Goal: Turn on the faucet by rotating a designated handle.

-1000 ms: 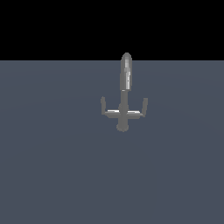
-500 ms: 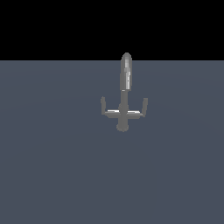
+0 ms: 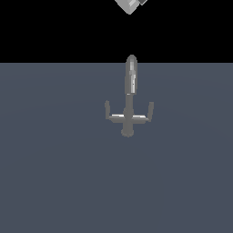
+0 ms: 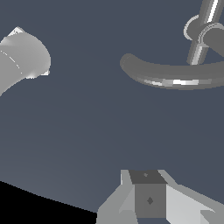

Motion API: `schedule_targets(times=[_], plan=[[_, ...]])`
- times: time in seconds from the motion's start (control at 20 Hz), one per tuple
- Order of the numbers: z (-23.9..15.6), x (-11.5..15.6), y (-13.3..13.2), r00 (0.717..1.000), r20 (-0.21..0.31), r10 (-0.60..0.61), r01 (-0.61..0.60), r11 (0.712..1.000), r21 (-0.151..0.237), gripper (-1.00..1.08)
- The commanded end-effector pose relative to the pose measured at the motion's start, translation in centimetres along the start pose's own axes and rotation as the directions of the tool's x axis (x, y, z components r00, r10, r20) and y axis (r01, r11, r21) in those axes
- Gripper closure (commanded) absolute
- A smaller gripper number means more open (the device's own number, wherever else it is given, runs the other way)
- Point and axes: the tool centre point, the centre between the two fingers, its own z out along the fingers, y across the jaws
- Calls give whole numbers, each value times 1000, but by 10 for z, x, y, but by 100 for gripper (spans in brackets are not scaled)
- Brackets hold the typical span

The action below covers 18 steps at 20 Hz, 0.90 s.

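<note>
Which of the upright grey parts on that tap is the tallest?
The spout in the middle of the faucet. It is round-tipped and rises well above the two short pegs, one on the exterior view's left and one on its right.

Both views are clean simulator renders with even, rather dim light, sharp focus throughout, and no blur, grain or bending at the edges. The flat slate-grey surface (image 3: 54, 173) carries no cast shadows and meets a pure black background along a hard straight line. Narrow bright highlights run along the faucet (image 3: 130, 95), on its spout in the exterior view and on its curved metal in the wrist view, while the end effector (image 4: 148, 199) shows flat pale shading.
</note>
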Motion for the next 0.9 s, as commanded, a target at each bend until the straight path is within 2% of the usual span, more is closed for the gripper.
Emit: schedule_targets(times=[0.0, 0.2, 0.4, 0.6, 0.85], plan=[[1, 5, 9, 996, 35, -79, 79, 997, 4, 108], [2, 13, 24, 976, 87, -202, 201, 979, 20, 108], [3, 22, 38, 937, 135, -321, 318, 947, 46, 108], [4, 32, 52, 883, 176, -435, 428, 900, 81, 108], [7, 46, 70, 794, 216, -568, 552, 823, 135, 108]])
